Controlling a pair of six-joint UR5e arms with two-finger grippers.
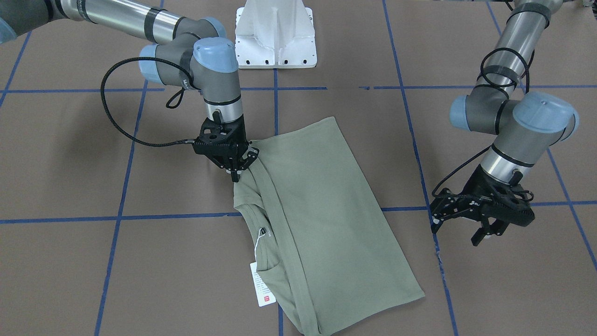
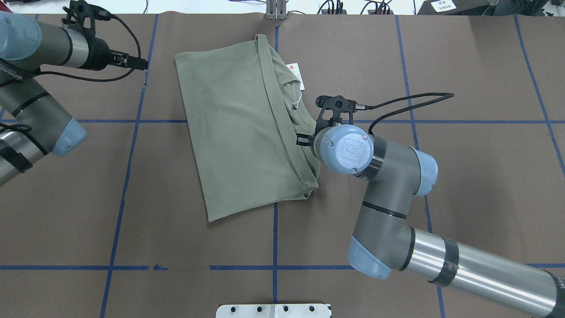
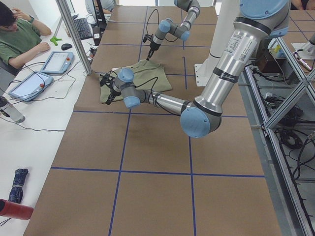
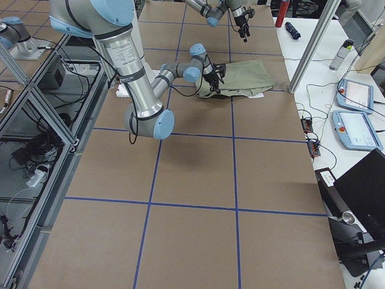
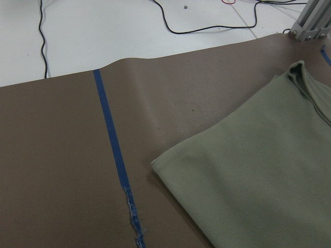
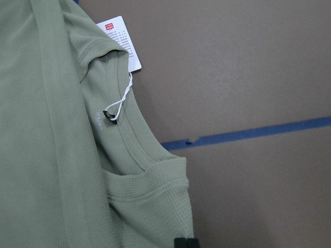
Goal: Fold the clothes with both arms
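partly folded: shirt (image 1: 326,210) lies folded crosswise, hem up near the collar. right gripper (image 1: 237,171) pinches its shoulder edge; left gripper (image 1: 456,233) spread, empty, well apart.

Folded shirt (image 2: 238,128) on table (image 2: 463,176); right arm (image 2: 384,207) at shirt's edge

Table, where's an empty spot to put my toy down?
The bare brown table between the shirt and the white base is free, and so is the wide stretch beyond the right arm, on the robot's right. It is crowded where the right gripper pinches the shirt near the hang tag.
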